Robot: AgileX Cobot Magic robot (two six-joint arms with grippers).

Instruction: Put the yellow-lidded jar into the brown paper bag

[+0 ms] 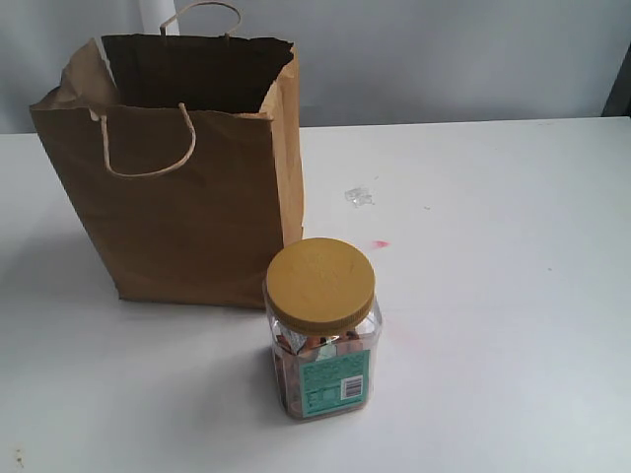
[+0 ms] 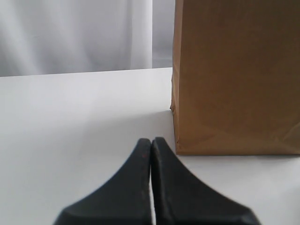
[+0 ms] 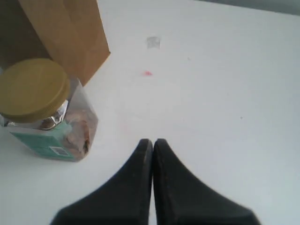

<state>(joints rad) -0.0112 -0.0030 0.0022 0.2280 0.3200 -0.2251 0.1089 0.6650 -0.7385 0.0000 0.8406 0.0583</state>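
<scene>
Surface: white tabletop [image 1: 513, 315] fills most of my exterior feed, with a pale grey wall [image 1: 444, 59] behind it.
Bag: the creased brown kraft paper shopping bag [image 1: 187, 217] stands upright toward the back left of the exterior view. Its mouth is open and the inside is dark.
Handles: one pale twisted-cord loop handle [image 1: 148, 148] hangs down the bag's near face. A second loop stands up at the far rim.
Jar: the clear plastic squarish jar [image 1: 322, 345] stands upright on the table, outside the bag, just in front of the bag's near right corner. I cannot tell from my feeds whether the two touch.
Lid: the wide round mustard-yellow screw lid [image 1: 320, 283] is on the jar.
Label: a teal label with a barcode [image 1: 335, 384] sits low on the jar's front, with brownish contents showing through above it.
Left claw [image 2: 151, 141]: black fingers pressed together with nothing between them, well above bare table. A flat wall of the bag is near the tips but apart from them.
Right claw [image 3: 153, 142]: black fingers pressed together, empty, over bare table. The jar is near but clear of the tips, with the bag beyond it.
Small marks: a clear crumpled scrap [image 1: 359, 196] and a pink spot [image 1: 380, 243] lie on the table to the right of the bag, behind the jar.
</scene>
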